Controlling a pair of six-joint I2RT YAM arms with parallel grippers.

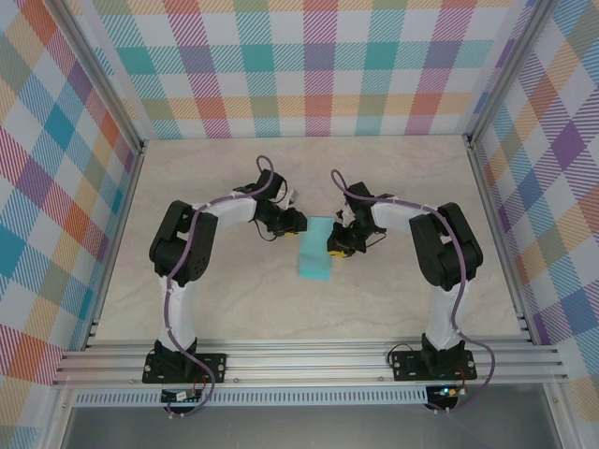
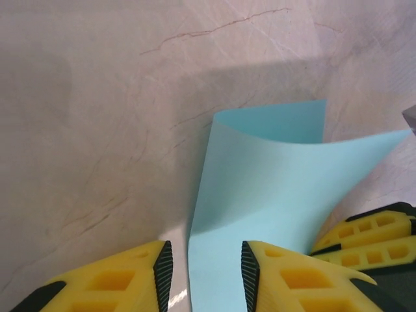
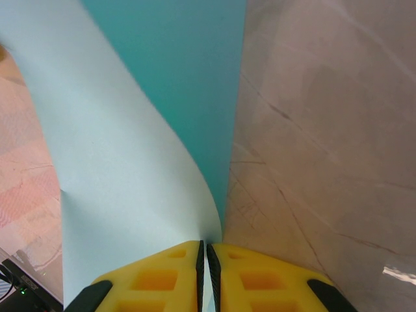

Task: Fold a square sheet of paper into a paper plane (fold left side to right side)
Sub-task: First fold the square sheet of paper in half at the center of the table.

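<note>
Hiding edge of paper [image 3: 130, 162]: right fingers [image 3: 162, 279]

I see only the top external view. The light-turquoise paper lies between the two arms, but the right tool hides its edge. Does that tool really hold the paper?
Observer: Yes. In the right wrist view the right tool is shut on one edge of the thin light-turquoise sheet of paper.
Operator: And the left tool?
Observer: The left tool is open. Its yellow fingers stand apart, and the paper's edge shows in the gap between them.
Operator: Is the fold pressed flat?
Observer: Not yet. In the left wrist view the upper layer curves over in an arc, and the lower layer shows under it.
</note>
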